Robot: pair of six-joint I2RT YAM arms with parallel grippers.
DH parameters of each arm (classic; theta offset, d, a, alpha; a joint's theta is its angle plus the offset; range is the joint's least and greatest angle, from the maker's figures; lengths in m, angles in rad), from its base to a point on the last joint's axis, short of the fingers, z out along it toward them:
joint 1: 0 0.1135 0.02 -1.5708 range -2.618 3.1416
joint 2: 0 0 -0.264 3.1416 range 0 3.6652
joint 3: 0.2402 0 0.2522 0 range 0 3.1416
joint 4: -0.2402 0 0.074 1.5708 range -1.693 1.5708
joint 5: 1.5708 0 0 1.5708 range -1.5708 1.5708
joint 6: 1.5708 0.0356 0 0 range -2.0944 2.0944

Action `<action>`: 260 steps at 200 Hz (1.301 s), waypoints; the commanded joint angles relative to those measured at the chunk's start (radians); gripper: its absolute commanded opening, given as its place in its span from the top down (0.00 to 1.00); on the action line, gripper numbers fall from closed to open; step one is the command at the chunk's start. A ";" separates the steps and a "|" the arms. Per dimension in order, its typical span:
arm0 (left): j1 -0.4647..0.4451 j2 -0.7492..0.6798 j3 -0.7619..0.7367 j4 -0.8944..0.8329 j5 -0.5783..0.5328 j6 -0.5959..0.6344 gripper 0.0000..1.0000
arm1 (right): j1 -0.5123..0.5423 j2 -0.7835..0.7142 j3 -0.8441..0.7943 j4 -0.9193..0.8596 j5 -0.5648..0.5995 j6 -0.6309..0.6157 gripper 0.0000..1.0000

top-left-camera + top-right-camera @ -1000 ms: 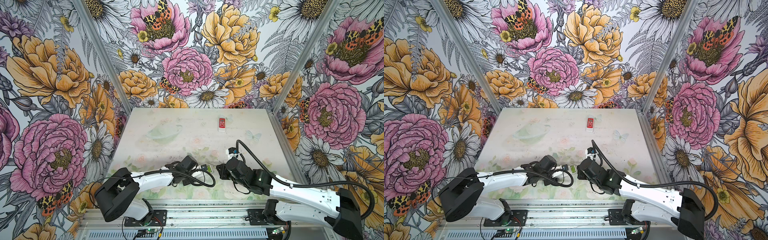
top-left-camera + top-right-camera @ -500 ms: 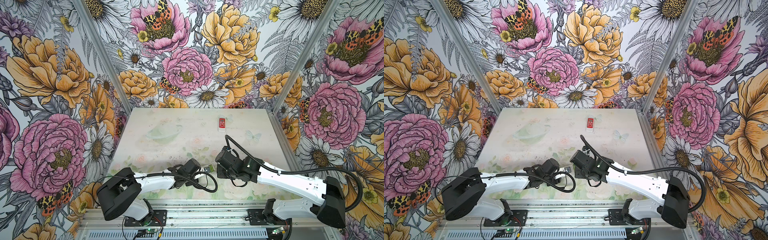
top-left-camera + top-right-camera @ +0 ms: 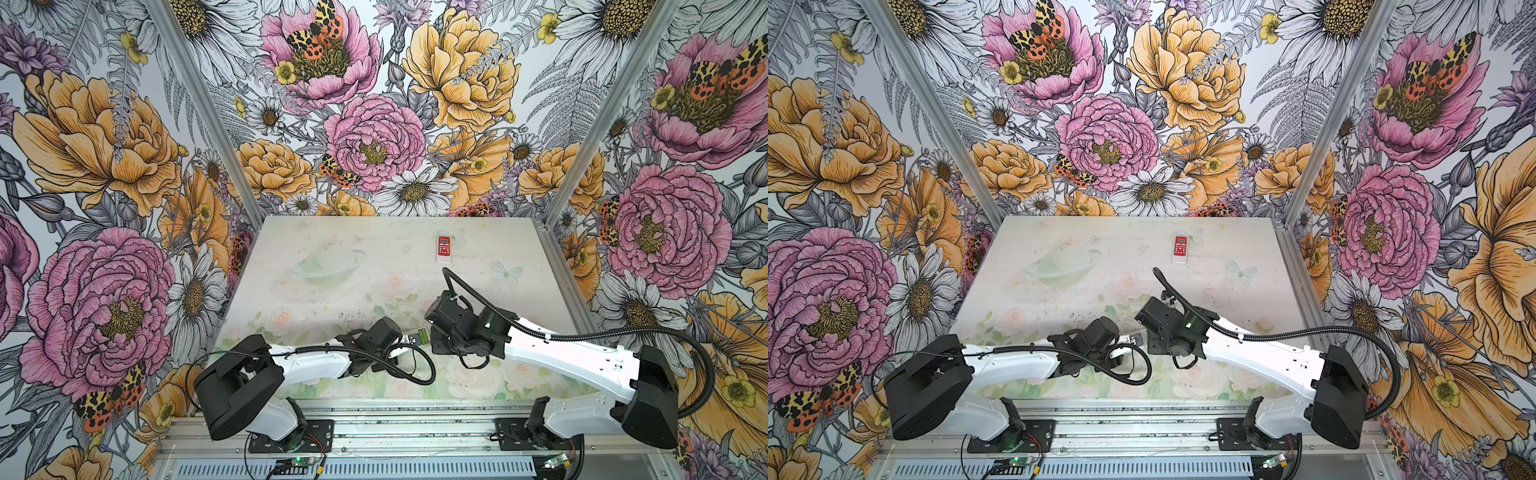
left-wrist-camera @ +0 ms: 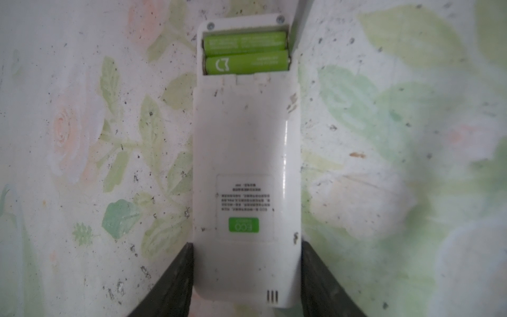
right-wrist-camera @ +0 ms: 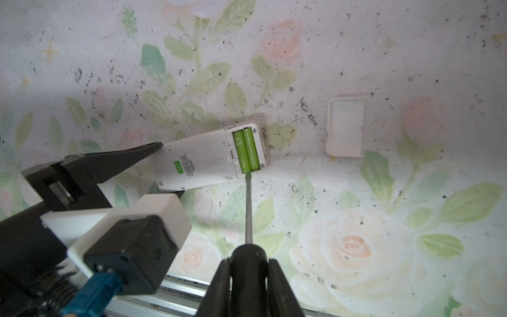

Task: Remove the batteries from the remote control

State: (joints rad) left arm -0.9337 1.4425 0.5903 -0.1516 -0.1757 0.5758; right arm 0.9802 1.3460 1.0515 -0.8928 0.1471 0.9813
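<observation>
Nearest, the right jaws clamped the screwdriver [image 5: 248,214] by its black handle. Its tip sat at the end of the two green batteries [image 5: 247,151], both seated in the open bay of the white remote [image 4: 244,153], near-middle of the table [image 3: 332,249]. The left jaws pinched only the remote's tail.

Risks: prying so far from that grip could swing or tilt the remote. The tip could skid off the rounded battery end. A freed cell might spring out and roll off the near edge.

The battery cover [image 5: 345,129] lay apart. A red remote [image 3: 443,248] sat far right, untouched.
</observation>
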 commanded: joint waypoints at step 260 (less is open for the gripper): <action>-0.004 0.015 -0.013 -0.026 0.014 0.007 1.00 | 0.014 0.048 -0.031 0.057 0.114 0.017 1.00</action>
State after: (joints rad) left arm -0.9337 1.4425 0.5903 -0.1501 -0.1768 0.5747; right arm 0.9768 1.3640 1.0527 -0.8707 0.1516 0.9798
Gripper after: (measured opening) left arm 0.562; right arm 0.236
